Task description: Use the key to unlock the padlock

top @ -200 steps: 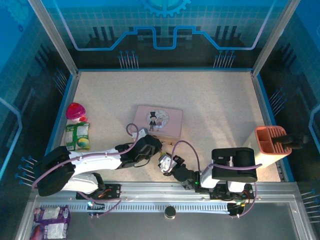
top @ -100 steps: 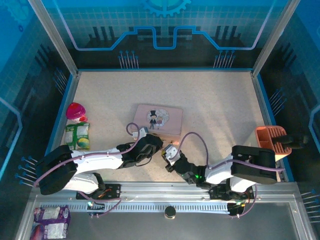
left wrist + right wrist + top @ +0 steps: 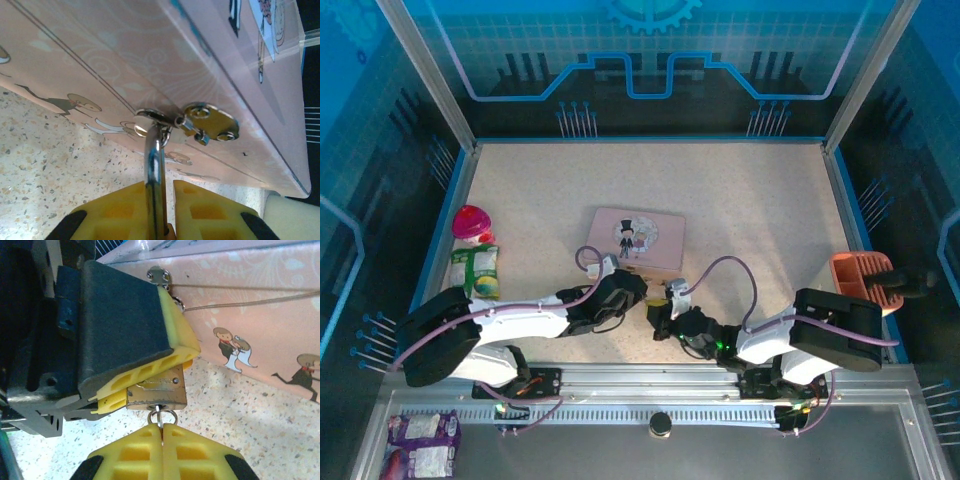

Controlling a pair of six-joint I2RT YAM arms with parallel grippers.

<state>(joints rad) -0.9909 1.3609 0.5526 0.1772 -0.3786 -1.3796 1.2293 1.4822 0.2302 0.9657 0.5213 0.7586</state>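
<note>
1. While its two yellow pads are pressed flat together, the right end effector (image 3: 161, 435) pinches the key (image 3: 161, 417). Just a thin stub of metal with a small loop shows above the fingertips.
2. The key's tip meets the underside of the padlock (image 3: 159, 391), at the keyhole as far as I can judge. How deep it sits is hidden.
3. The left end effector (image 3: 161, 200) is closed on the padlock. The right wrist view shows its dark-backed yellow pads clamped on the brass body from above, and its own camera shows the silver shackle (image 3: 154, 150) rising out of the gap between the pads.
4. The shackle passes through the small metal loop (image 3: 150, 115) of the hasp on the front wall of the pink tin (image 3: 635, 238). The padlock therefore hangs at the tin's near side, just above the speckled surface (image 3: 240, 410).
5. The step in hand looks like the turning of the key: lock braced by one arm, key turned in it by the other, shackle not yet released.
6. The next move probably calls for the left end effector to open and move away from the padlock, and the right to let go of the key. The key is so thin that any sideways push could bend it or pop it out of the pads
</note>
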